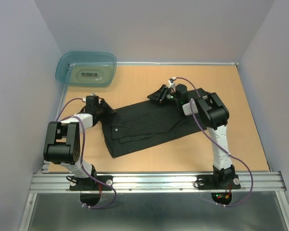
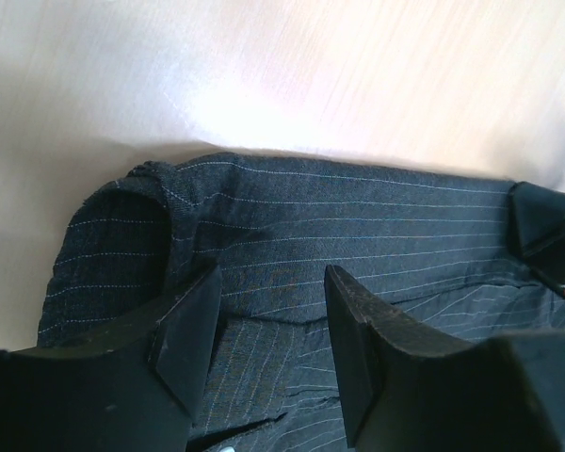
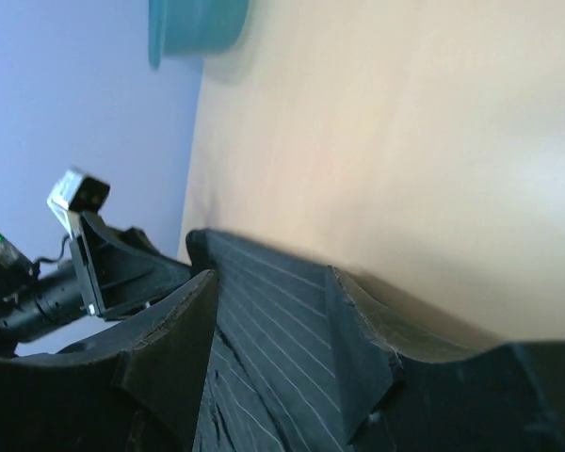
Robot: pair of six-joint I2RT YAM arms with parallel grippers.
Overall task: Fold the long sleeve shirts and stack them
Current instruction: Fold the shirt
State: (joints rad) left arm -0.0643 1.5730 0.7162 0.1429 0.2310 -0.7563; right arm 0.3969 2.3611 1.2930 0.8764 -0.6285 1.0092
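The left gripper (image 2: 271, 282) has its jaws roughly half open. In its wrist view the two dark fingers (image 2: 184, 330) rise from the bottom edge with a clear gap between them, and pinstriped cloth lies flat across that gap, not pinched. Whether the fingertips rest on the cloth cannot be told.

The right gripper (image 3: 268, 282) is parted about as far. Its fingers frame a strip of the same striped cloth near the garment's edge, and bare table (image 3: 433, 141) fills the upper right of that view. Nothing is clamped there either.

From above, the long sleeve shirt (image 1: 144, 126) lies spread on the table in the middle of the frame, slanting from lower left to upper right. The left gripper sits over its left end. The right gripper sits at the middle of its upper edge, so part of the shirt stretches between the two. A teal tub (image 1: 86, 67) stands in the upper left, well apart from the shirt.
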